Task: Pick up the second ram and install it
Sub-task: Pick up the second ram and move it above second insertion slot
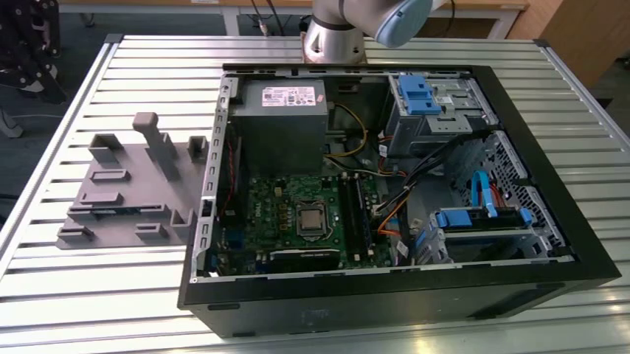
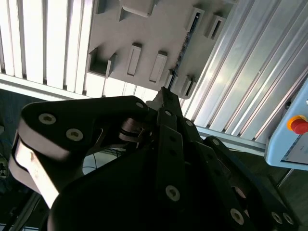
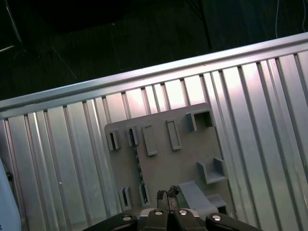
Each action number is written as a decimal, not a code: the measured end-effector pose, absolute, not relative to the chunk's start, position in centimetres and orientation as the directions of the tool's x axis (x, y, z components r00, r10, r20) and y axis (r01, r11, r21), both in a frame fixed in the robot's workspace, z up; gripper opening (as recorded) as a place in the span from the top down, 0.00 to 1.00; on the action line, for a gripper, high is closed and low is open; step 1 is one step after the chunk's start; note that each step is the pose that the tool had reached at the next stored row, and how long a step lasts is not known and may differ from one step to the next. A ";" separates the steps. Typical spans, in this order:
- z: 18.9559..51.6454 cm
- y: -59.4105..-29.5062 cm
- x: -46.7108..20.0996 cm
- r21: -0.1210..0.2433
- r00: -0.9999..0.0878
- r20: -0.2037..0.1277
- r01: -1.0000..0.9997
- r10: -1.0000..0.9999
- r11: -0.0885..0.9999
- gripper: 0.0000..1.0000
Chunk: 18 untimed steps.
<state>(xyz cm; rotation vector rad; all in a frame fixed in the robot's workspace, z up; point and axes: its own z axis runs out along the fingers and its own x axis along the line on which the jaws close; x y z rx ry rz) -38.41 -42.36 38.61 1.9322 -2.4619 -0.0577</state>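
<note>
The second ram (image 3: 138, 169) is a thin dark strip standing on edge in a slot of the grey holder block (image 3: 163, 163). In the second wrist view the ram (image 2: 186, 42) shows as a dark line across the block (image 2: 144, 29). In the exterior view the ram (image 1: 106, 209) lies low in the block (image 1: 128, 184) on the exterior view's left. My gripper (image 3: 167, 195) hangs high above the block, beside the ram and apart from it. Its black fingertips (image 2: 162, 94) are closed together with nothing between them.
An open black computer case (image 1: 551, 221) stands on the slatted metal table (image 1: 88, 295). Inside are the green motherboard (image 1: 285, 214) with long black slots (image 1: 356, 214), a grey power supply (image 1: 280, 125) and blue drive brackets (image 1: 418, 96). The arm's base (image 1: 333, 40) stands behind the case.
</note>
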 end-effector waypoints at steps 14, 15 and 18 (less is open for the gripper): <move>38.0 -42.4 -38.5 0.036 -0.129 -0.014 -0.991 -0.992 0.128 0.89; 38.0 -42.4 -38.5 0.036 -0.129 -0.014 -0.991 -0.992 0.128 0.89; 38.0 -42.4 -38.5 0.036 -0.129 -0.014 -0.991 -0.992 0.128 0.89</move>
